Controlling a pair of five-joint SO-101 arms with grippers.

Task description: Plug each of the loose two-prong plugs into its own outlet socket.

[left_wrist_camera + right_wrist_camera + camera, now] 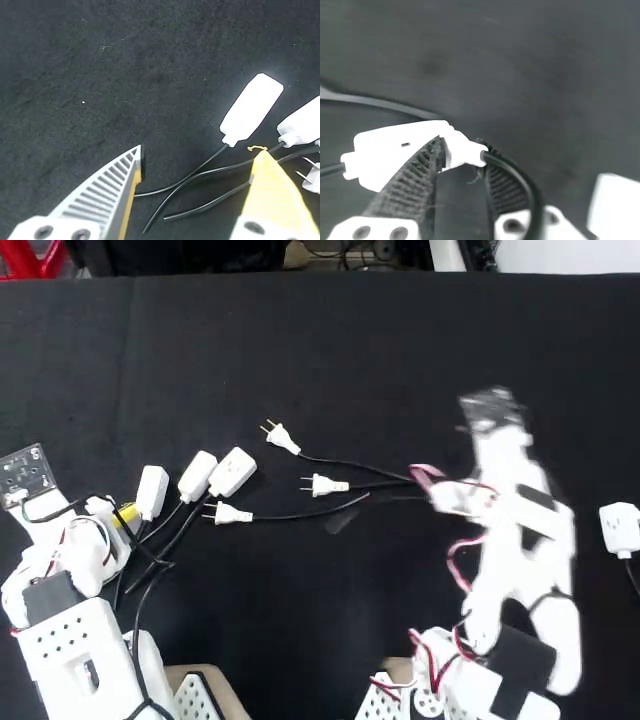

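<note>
Open black cloth runs from the middle of the table to its 12 o'clock edge, and another dark stretch lies between the two arms toward 6 o'clock.

The crowding is at 9 o'clock. Three white sockets fan out there side by side, oblong blocks whose black cords trail toward 7 o'clock. The left gripper sits just short of them with its grey and yellow fingers spread wide over those cords. A fourth socket sits alone at the 3 o'clock edge.

Near the centre lie the three loose plugs, small white bodies with two metal prongs each. The prongs point toward 9 and 10 o'clock, and thin black cords stream off toward 3 o'clock. The lowest plug lies just beside the fan of sockets but apart from them, and the other two lie farther off.

Where the three cords converge, at about 3 o'clock from the centre, the right gripper is pinched on a white cord fitting. A black cord leaves one end of it and loops around the outside of one finger. Whether the fitting is a plug or a socket cannot be told.
</note>
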